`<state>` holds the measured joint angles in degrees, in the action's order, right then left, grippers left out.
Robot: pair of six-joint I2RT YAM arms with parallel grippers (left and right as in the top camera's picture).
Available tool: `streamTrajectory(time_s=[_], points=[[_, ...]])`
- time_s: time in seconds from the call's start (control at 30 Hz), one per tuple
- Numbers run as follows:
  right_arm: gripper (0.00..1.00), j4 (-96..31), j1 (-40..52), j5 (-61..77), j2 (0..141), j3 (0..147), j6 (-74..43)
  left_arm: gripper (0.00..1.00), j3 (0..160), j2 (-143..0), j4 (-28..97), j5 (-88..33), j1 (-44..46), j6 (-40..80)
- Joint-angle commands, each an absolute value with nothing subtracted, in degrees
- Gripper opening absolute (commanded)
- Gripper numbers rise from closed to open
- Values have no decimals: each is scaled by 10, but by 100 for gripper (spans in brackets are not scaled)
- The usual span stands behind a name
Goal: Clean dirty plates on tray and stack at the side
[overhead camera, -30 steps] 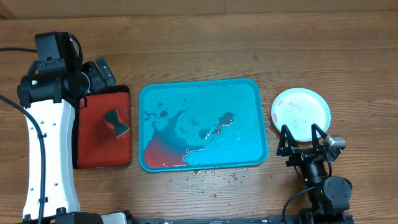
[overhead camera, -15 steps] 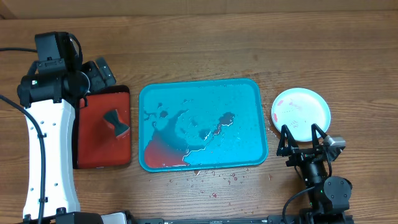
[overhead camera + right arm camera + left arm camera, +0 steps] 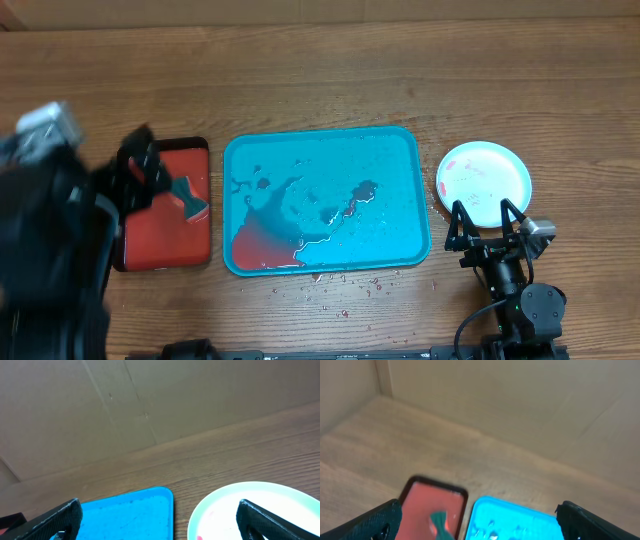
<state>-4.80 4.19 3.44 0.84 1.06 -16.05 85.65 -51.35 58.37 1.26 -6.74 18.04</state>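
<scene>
There is one blue tray (image 3: 395, 170). Right of it one round plate (image 3: 484, 180) shows; any beneath cannot be told. Left of it lies one red tray (image 3: 160, 238) bearing one dark teal tool (image 3: 187, 196). Two grippers flank the blue tray: left gripper (image 3: 145, 170), right gripper (image 3: 486, 214).

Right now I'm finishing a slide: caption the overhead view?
Sauce-smeared blue tray between a red tray and a plate; left hand and right hand open.

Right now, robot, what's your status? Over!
Left gripper open, right gripper open, both empty. Smeared plate on table, right of tray. Tray wet, red sauce pooled.
</scene>
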Motion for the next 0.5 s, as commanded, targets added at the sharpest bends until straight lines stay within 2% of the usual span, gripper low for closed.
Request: streamTrajectory(time_s=[0.0,0.2,0.33,0.47], points=[[100,-45,45,31,2,4,-154,100,816,-451,585,15,-62,183],[100,-45,45,31,2,4,-154,100,685,-330,552,102,-52,172],[100,-45,45,31,2,4,-154,100,547,-255,409,97,-40,171],[100,-45,45,31,2,4,-154,100,403,-192,238,41,-24,125]])
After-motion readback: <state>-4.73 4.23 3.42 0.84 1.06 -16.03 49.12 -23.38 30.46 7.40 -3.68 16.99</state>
